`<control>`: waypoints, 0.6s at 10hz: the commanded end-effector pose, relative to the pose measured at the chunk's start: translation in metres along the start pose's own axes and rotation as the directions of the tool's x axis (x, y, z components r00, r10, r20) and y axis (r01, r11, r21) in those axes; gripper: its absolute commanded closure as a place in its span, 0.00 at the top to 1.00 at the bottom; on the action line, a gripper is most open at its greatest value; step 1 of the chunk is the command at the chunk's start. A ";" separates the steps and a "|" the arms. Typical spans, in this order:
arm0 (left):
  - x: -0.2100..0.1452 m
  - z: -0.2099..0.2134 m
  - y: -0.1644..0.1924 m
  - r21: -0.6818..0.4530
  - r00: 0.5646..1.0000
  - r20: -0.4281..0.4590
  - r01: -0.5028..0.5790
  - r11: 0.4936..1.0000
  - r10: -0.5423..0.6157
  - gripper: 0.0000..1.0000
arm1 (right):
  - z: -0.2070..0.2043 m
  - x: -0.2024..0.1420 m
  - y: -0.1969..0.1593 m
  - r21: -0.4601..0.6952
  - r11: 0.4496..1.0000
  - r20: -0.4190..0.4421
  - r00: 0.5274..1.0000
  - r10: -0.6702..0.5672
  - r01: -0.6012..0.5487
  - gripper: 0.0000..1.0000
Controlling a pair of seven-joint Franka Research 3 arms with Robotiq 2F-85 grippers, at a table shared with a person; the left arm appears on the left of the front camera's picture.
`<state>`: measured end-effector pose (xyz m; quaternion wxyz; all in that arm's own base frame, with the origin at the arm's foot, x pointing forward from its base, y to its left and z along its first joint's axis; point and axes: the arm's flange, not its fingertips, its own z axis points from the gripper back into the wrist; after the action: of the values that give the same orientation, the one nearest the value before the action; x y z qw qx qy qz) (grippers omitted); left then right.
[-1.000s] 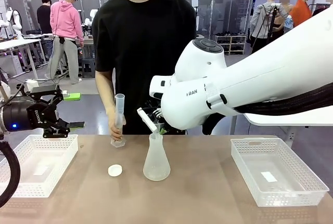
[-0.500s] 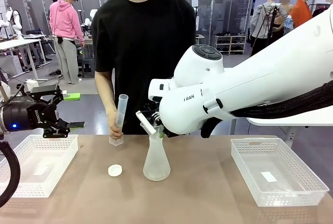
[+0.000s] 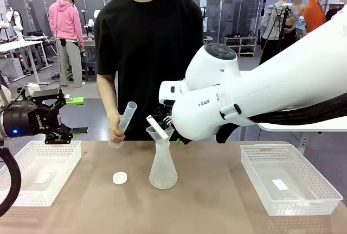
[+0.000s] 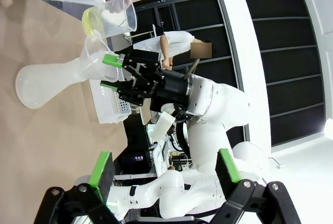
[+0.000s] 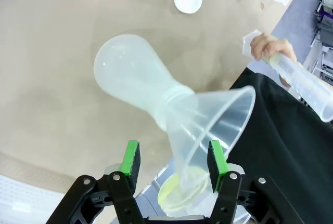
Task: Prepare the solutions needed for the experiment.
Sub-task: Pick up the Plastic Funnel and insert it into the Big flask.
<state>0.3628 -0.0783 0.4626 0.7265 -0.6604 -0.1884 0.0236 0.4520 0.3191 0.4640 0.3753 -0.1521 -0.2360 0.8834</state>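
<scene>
Solution (image 4: 91, 21) is lying as a shallow yellow-green layer in a clear beaker (image 4: 118, 17) in the upper left of the left wrist view. It is just beside the rim of the funnel (image 4: 95, 56), which is sitting in the neck of the flask (image 4: 44, 81). A hand seems to be steadying the beaker from the top edge of the frame, but the edge is cutting it off, so you cannot be sure.

The right gripper (image 4: 110, 72) is straddling the funnel's cone, its green pads standing apart on either side and not pinching it. The left gripper (image 3: 68, 117) is hanging at the left of the front view, above the white basket (image 3: 38, 196) in the frame, with its jaws spread wide and holding nothing. At centre left of that view the person's hand (image 3: 115, 132) is tilting a graduated cylinder (image 3: 127, 115) toward the funnel.

You are dealing with very little liquid, so the load is likely light, yet it will be sloshing at any tilt. The beaker wall is looking smooth and thin, and is probably slippery. Be taking it around the middle of the wall, below the rim, squeezing gently and keeping it upright. The funnel is only resting loose in the flask, so be steering clear of it.
</scene>
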 end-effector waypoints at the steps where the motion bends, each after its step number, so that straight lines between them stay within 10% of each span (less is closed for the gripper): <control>1: -0.001 -0.002 -0.001 -0.021 1.000 0.004 -0.008 1.000 0.008 1.00 | 0.031 -0.002 0.010 0.033 0.999 -0.065 0.997 -0.036 0.038 0.66; 6: -0.001 -0.002 -0.001 -0.021 1.000 0.004 -0.008 1.000 0.008 1.00 | 0.089 -0.038 0.041 0.013 0.992 -0.078 0.989 -0.128 0.129 0.66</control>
<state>0.3628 -0.0783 0.4626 0.7265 -0.6605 -0.1884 0.0236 0.4210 0.2482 0.5236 0.4185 -0.1817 -0.2262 0.8606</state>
